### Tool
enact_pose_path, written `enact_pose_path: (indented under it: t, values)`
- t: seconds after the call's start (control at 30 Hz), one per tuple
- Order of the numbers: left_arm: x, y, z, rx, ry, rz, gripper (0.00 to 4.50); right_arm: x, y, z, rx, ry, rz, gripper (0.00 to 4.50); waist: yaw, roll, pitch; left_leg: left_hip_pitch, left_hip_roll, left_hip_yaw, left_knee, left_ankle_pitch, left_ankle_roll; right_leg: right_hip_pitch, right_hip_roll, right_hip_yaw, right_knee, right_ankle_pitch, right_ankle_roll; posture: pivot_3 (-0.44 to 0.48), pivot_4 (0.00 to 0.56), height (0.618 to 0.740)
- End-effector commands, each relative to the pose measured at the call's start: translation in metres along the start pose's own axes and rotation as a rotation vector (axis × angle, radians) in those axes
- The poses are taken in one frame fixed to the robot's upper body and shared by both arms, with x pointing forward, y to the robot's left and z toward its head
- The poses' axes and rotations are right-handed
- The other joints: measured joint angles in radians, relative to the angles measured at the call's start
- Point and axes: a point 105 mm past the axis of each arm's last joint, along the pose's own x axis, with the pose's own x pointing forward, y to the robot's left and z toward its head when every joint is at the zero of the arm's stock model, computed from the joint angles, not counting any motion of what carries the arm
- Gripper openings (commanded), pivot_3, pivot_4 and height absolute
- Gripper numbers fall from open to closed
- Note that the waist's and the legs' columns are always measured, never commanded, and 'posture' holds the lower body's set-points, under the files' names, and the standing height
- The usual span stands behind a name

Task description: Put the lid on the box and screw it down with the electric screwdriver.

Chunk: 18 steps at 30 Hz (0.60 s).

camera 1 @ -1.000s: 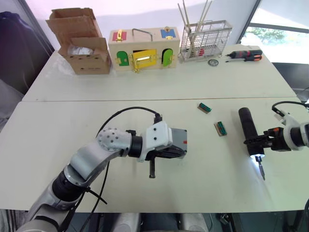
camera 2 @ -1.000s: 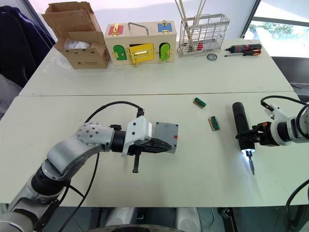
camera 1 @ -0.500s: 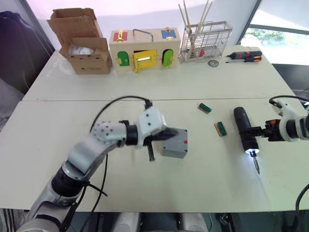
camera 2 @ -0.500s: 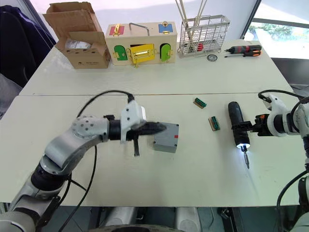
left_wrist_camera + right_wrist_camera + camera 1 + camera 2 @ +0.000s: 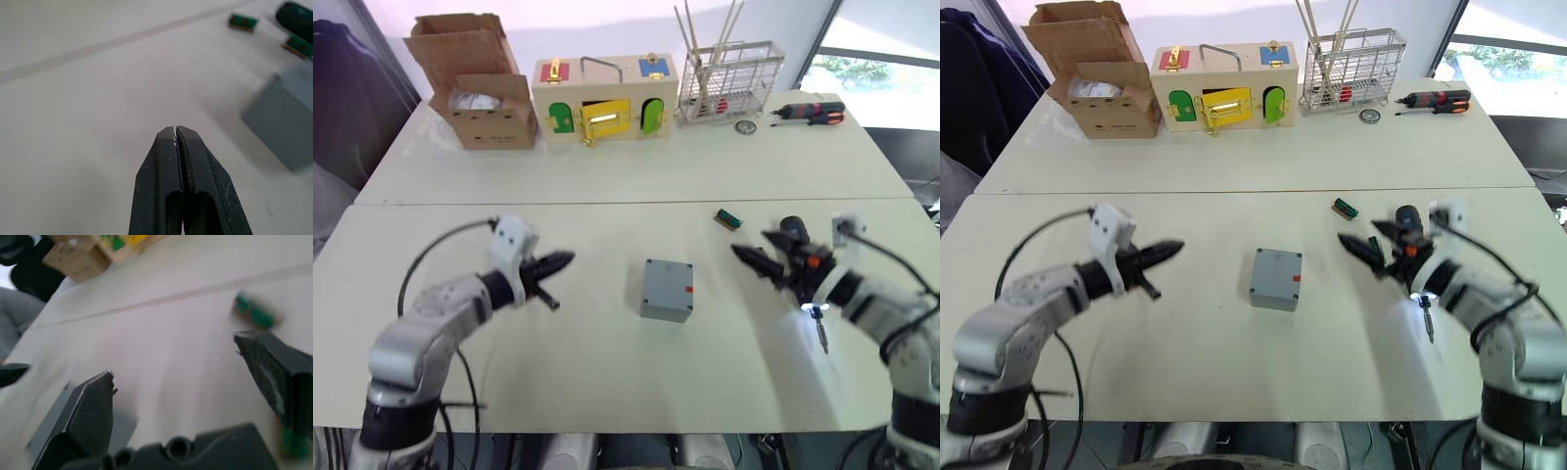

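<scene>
The grey box (image 5: pixel 663 307) stands at the middle of the near table, a red mark on its side. The flat grey lid (image 5: pixel 668 279) rests on top of it, closing it. My left gripper (image 5: pixel 558 261) hovers well to the left of the box, shut and empty; in the left wrist view its fingertips (image 5: pixel 175 133) are pressed together, with the box (image 5: pixel 288 125) off to the right. My right gripper (image 5: pixel 751 257) is open to the right of the box, nothing between its fingers. The black electric screwdriver (image 5: pixel 795 235) lies on the table under that wrist, its tip light (image 5: pixel 816 311) on.
Small green terminal blocks (image 5: pixel 728 217) lie near the right gripper. On the far table stand a cardboard box (image 5: pixel 480 83), a wooden latch box (image 5: pixel 604 101), a wire rack (image 5: pixel 729 83) and a red-and-black screwdriver (image 5: pixel 811 113).
My left gripper drew back from the box to the left, shut. My right gripper released the electric screwdriver, opened, and swung left toward the box.
</scene>
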Motion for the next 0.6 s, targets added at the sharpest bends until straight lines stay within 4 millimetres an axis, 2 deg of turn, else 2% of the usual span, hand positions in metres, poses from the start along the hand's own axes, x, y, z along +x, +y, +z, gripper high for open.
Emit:
enact_pose_path:
  t: [0.03,0.13,0.27,0.6]
  values:
    - [-0.015,-0.018,0.001,-0.030,-0.026,-0.031,0.00,-0.022,0.021,0.001,-0.032,-0.038,0.071,4.49,0.002,-0.001,-0.001,0.002,0.000,-0.001,0.000,-0.001,0.001,0.003,0.000,-0.001,0.000,0.000,0.000,0.000,0.150,0.730]
    - [-0.018,-0.030,-0.008,-0.097,-0.027,-0.055,0.00,-0.034,0.033,-0.018,0.008,0.033,0.129,4.49,-0.002,0.000,-0.002,0.019,0.002,-0.001,-0.005,-0.005,0.008,0.020,0.002,-0.002,-0.004,0.000,-0.001,0.000,0.150,0.730]
    - [-0.018,-0.041,-0.021,-0.152,-0.011,-0.063,0.00,-0.042,0.041,-0.040,0.032,0.110,0.174,4.49,-0.004,0.000,-0.002,0.021,0.003,0.000,-0.005,-0.006,0.009,0.021,0.003,-0.002,-0.004,-0.001,-0.001,0.000,0.150,0.730]
    - [-0.016,-0.041,-0.032,-0.177,0.006,-0.062,0.00,-0.037,0.044,-0.044,0.004,0.134,0.194,4.49,-0.002,-0.001,-0.002,0.020,0.003,0.000,-0.005,-0.006,0.009,0.021,0.003,-0.001,-0.005,-0.002,-0.001,0.000,0.150,0.730]
